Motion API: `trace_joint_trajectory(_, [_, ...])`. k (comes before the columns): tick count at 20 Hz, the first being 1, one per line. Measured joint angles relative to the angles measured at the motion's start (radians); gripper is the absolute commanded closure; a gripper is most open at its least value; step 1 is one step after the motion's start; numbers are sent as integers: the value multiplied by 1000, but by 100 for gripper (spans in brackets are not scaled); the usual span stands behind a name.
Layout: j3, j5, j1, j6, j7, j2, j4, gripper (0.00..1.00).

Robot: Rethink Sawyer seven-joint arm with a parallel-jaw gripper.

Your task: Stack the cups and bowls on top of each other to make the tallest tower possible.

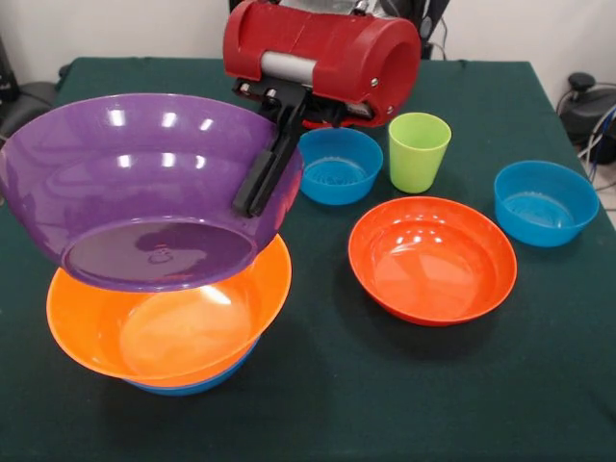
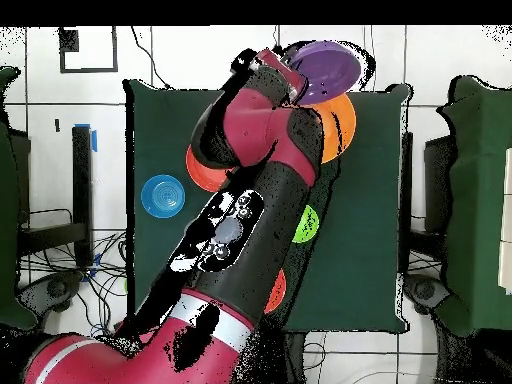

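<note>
A red robot gripper (image 1: 258,183) clamps the rim of a purple bowl (image 1: 144,192), holding it tilted just above an orange bowl (image 1: 164,332) nested in a blue one, apparently to nest it there; a green cup (image 1: 418,151) waits on the table (image 1: 318,404) nearby

At least seven bowls (image 1: 144,192) — three blue, three orange, one purple — one cup (image 1: 418,151).

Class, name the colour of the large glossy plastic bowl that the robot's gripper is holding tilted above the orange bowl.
Purple. The large glossy plastic bowl, clamped at its rim by the gripper, shows best in the front view.
</note>
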Motion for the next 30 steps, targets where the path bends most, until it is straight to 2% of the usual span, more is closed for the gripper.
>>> trace_joint_trajectory(10, [-10, 29, -1, -41, 0, 14, 81, 100])
trace_joint_trajectory(15, [-23, 52, -1, -111, 0, 33, 115, 100])
trace_joint_trajectory(24, [-66, 174, 0, -309, 0, 103, 158, 100])
trace_joint_trajectory(30, [-67, 197, 0, -348, 0, 112, 189, 100])
